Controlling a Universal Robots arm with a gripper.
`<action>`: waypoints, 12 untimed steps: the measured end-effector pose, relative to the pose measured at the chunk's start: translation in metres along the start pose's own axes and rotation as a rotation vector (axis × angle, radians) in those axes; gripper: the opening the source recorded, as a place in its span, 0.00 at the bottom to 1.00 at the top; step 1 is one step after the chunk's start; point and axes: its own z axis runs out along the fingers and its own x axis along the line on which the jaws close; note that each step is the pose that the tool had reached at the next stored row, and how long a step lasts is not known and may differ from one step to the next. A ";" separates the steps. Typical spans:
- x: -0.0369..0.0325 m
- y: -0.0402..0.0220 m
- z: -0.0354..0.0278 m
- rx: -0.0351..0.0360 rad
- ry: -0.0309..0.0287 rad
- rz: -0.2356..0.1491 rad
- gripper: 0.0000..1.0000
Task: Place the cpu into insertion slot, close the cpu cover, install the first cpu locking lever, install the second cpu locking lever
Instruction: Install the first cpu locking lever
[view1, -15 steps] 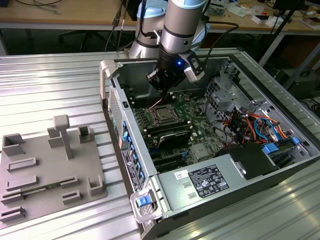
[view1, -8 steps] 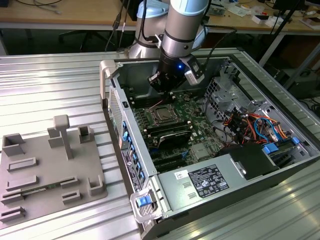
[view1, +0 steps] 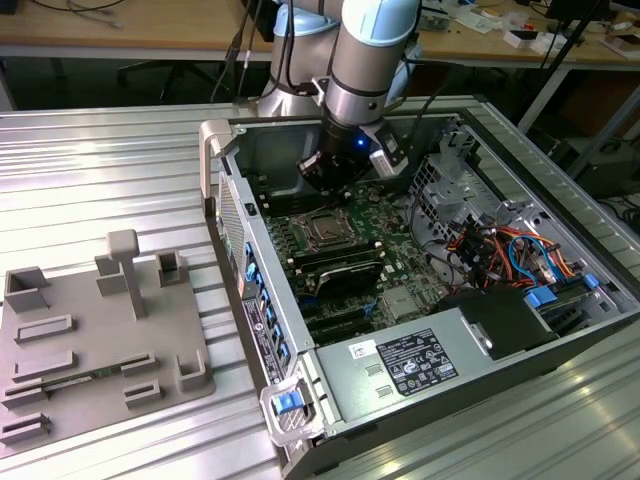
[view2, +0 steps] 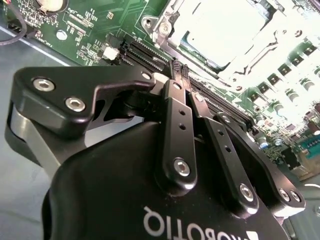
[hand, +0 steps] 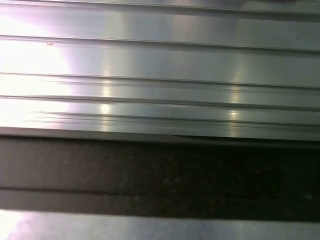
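The insertion slot (view1: 325, 231) sits on the green board inside the open computer case, a silver rim around a dark centre. In the second wrist view the cpu (view2: 225, 30) lies flat in it, glaring bright, with the cpu cover (view2: 167, 22) as a silver frame around its edge. I cannot tell how the locking levers stand. My gripper (view1: 323, 180) hangs just above the board on the far side of the slot, touching nothing. Its black fingers (view2: 172, 105) meet at the tips, so the gripper (view2: 178, 67) is shut with nothing in it.
Long black memory slots (view1: 340, 265) lie beside the socket. A grey labelled box (view1: 410, 365) and coloured cables (view1: 500, 250) fill the exterior view's right of the case. A grey fixture plate (view1: 100, 340) rests on the ribbed metal table (hand: 160, 60).
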 end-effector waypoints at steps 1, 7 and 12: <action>-0.0007 -0.0001 0.0015 0.0000 0.0000 0.000 0.11; -0.0021 -0.0002 0.0066 0.0002 0.0000 0.000 0.11; -0.0021 -0.0002 0.0071 0.0001 0.0000 0.000 0.11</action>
